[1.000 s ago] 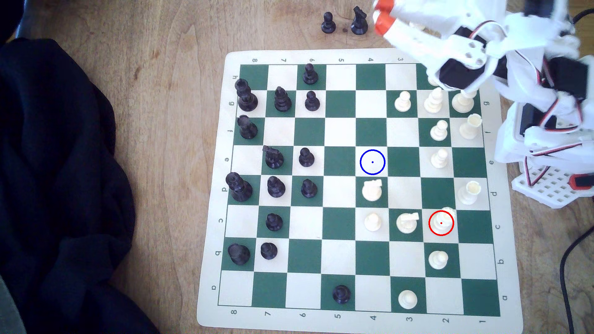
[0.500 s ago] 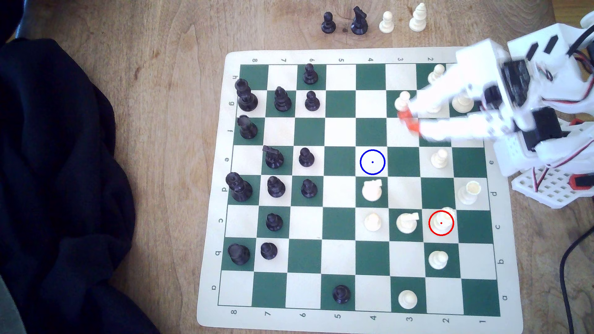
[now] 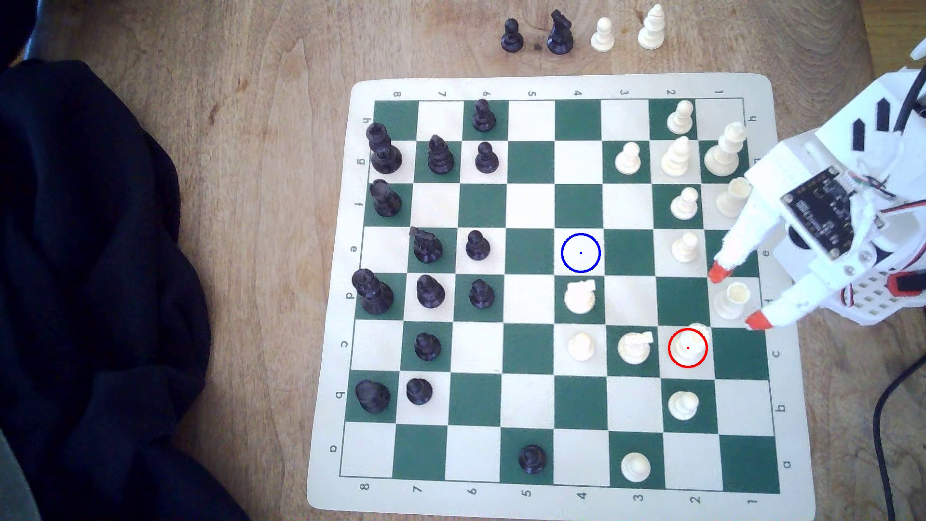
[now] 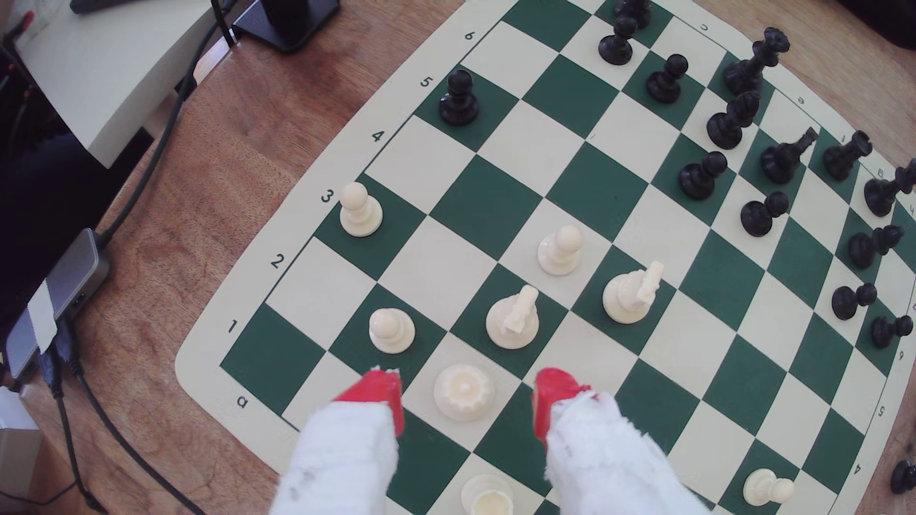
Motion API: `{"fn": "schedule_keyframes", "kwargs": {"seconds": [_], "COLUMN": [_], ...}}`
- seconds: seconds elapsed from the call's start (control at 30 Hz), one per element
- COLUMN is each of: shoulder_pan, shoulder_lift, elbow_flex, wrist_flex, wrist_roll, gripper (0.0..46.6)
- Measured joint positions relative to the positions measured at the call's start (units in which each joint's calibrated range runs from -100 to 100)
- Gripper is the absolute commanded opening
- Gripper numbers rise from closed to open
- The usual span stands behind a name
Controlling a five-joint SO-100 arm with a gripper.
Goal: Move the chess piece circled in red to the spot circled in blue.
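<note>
One claw (image 3: pixel 735 298) — jaws spread, grasping nothing — hangs over the board's edge beside a white rook (image 3: pixel 730 300). The chess piece (image 3: pixel 688 345) stands upright in the red ring, just beyond the red fingertips (image 3: pixel 757 320), on the side toward the white knight (image 3: pixel 634 346). From that piece, the spot (image 3: pixel 580 253) — empty — lies diagonally off, past another knight (image 3: pixel 580 296).
</note>
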State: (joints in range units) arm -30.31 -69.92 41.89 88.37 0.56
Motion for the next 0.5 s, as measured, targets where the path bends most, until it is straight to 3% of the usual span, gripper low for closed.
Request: {"fn": "schedule_keyframes", "kwargs": {"seconds": [0.3,0.5], "shoulder_pan": [-2.36,-2.43], "shoulder_lift": [1.17,2.85], "elbow_flex": [8.22,14.55], "wrist_flex": [2.15,-0.8], "wrist_roll": [-2.3,-2.54], "gripper": [15.6,15.3]}}
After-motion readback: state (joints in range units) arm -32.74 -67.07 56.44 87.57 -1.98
